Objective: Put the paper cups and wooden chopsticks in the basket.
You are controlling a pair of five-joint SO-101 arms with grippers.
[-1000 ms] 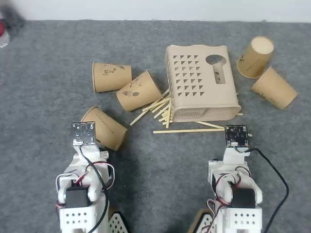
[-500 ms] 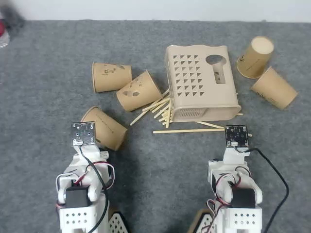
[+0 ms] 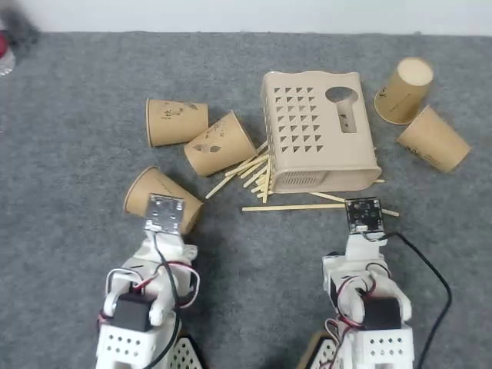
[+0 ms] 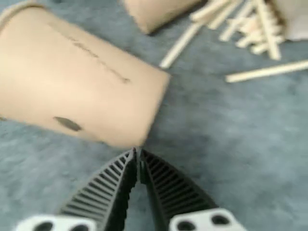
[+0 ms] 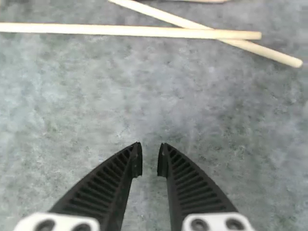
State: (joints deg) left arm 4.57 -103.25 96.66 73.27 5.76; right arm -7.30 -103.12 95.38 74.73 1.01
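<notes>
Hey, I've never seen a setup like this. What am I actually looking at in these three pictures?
You're seeing two small robot arms working on a grey carpet. The high view comes from a fixed camera looking down. It shows a tipped-over basket, five paper cups lying around it, and wooden chopsticks scattered against the basket's side.

The other two pictures come from a camera on each arm's wrist, looking along its black pincer. The left gripper is closed and holds nothing, with its tip right by the nearest cup. The right gripper is almost closed and also empty. It sits over bare carpet, with two crossed chopsticks ahead of it.
</notes>
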